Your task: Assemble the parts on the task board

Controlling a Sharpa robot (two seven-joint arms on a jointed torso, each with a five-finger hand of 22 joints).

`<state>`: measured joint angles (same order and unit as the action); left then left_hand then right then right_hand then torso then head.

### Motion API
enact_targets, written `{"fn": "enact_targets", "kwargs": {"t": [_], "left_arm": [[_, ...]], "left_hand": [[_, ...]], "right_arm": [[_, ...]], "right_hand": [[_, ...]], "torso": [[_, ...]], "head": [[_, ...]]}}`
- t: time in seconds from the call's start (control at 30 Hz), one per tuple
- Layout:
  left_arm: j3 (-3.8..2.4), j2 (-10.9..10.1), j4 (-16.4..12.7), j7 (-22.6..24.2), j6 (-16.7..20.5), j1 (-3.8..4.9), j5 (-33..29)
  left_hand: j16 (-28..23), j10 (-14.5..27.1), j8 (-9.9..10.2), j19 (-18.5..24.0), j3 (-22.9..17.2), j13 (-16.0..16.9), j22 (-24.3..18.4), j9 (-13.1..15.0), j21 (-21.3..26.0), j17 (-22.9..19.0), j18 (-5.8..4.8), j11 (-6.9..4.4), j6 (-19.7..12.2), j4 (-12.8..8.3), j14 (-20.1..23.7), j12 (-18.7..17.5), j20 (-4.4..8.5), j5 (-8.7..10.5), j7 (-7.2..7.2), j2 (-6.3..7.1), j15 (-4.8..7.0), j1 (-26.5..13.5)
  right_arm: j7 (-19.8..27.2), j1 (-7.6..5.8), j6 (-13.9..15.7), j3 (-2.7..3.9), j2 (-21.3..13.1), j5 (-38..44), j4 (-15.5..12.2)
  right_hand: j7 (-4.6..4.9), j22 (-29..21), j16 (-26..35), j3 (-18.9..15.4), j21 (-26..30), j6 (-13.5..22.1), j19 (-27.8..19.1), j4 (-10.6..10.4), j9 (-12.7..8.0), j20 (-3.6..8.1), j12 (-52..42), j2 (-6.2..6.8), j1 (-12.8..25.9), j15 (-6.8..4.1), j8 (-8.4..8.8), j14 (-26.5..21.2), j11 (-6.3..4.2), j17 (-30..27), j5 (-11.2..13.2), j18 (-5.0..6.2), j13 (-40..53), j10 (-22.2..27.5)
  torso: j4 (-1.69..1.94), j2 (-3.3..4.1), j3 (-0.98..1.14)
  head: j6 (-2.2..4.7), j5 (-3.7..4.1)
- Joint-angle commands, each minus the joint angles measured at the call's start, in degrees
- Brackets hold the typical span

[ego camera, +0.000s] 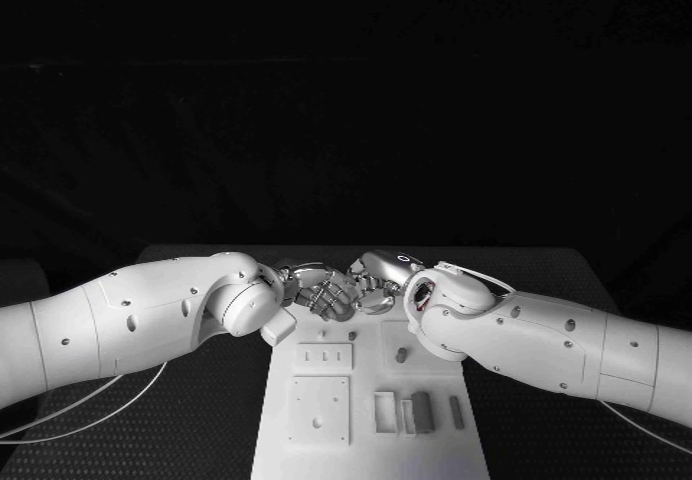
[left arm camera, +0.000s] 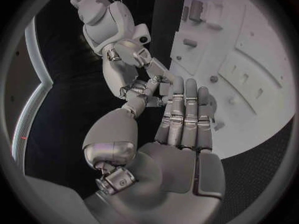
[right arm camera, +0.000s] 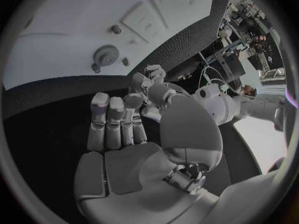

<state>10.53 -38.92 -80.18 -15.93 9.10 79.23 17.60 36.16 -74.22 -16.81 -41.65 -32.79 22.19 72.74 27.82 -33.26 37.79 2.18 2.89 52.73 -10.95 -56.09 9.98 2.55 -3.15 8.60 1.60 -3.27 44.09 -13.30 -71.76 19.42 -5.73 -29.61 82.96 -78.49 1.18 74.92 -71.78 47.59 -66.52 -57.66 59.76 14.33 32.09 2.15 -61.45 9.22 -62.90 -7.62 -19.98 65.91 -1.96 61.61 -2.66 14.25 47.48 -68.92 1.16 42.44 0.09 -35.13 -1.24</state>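
**Two Hands Meet Over the Task Board, Parts Untouched**

The task board (ego camera: 361,420), a long white plate on the black table (ego camera: 548,400), lies just below the robot's fingers as both arms close in over its far end. The left hand (ego camera: 320,292) and the right hand (ego camera: 378,280) come together fingertip to fingertip above the plate; whether they touch cannot be told. In each wrist view the hand's own fingers (left arm camera: 186,109) stand straight and side by side, the palm bare, and nothing shows between them; whether the meeting fingertips pinch some small piece is hidden. The upright grey parts (ego camera: 418,410) stand in their slots well apart from the fingers, toward the robot's body. A gear (right arm camera: 107,55) lies flat on the board beyond the right hand's fingertips, with small pegs (right arm camera: 116,29) near it, none of them touched.

By the look of it, the work stands at an early step: the hands are poised over the board, with no part visibly taken up. The next move would call for one hand to leave the other, come down on a single part, and close on it cleanly without knocking its neighbours.
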Motion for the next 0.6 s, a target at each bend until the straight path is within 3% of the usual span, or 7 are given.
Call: {"fn": "enact_targets", "kwargs": {"t": [0.03,0.3,0.6], "left_arm": [[-0.05,0.28,-0.1,-2.37,-0.61,0.0,2.2],[-0.04,0.45,-0.01,-3.53,-0.79,-0.04,3.08],[-0.04,0.39,-0.06,-3.18,-0.34,-0.08,2.97]], "left_hand": [[0.07,-0.03,-0.04,0.22,0.08,0.14,-0.05,0.11,-0.23,0.09,-0.02,-0.03,0.22,0.32,-0.15,-0.04,-0.05,0.35,-0.22,0.81,0.15,-0.37],[0.47,-0.33,-0.29,-0.02,0.56,0.42,-0.09,0.23,-0.42,0.29,0.04,-0.25,0.62,1.12,-0.44,0.24,0.15,0.35,-0.46,3.42,0.39,-1.52],[0.32,0.01,-0.02,0.09,0.23,0.45,-0.14,0.12,-0.41,0.23,0.05,-0.13,0.12,1.45,-0.09,0.12,0.16,0.34,-0.27,4.02,0.32,-1.44]], "right_arm": [[1.58,0.0,-0.06,0.05,0.24,0.71,-0.53],[1.5,-0.01,-0.43,0.05,0.13,1.26,-0.51],[1.5,-0.01,-0.24,0.05,0.13,1.31,-0.52]], "right_hand": [[3.07,0.05,-0.1,0.25,-0.2,-3.53,0.28,0.04,0.11,0.24,-0.07,-0.02,0.53,-0.16,-0.22,0.42,-0.15,-0.08,-0.35,0.75,-0.09,-0.34],[3.07,0.05,-0.1,0.27,-0.2,-3.57,0.29,0.08,0.1,0.24,-0.07,0.0,0.54,-0.17,-0.21,0.43,-0.16,-0.08,-0.35,0.75,-0.09,-0.35],[3.06,0.05,-0.09,0.31,-0.19,-3.6,0.29,0.13,0.1,0.24,-0.06,0.02,0.55,-0.17,-0.19,0.43,-0.16,-0.09,-0.36,0.75,-0.1,-0.36]], "torso": [[-0.02,-0.02,-0.04],[-0.09,0.0,-0.04],[-0.06,-0.02,-0.04]], "head": [[-0.05,-0.01],[-0.03,-0.09],[-0.16,-0.08]]}}
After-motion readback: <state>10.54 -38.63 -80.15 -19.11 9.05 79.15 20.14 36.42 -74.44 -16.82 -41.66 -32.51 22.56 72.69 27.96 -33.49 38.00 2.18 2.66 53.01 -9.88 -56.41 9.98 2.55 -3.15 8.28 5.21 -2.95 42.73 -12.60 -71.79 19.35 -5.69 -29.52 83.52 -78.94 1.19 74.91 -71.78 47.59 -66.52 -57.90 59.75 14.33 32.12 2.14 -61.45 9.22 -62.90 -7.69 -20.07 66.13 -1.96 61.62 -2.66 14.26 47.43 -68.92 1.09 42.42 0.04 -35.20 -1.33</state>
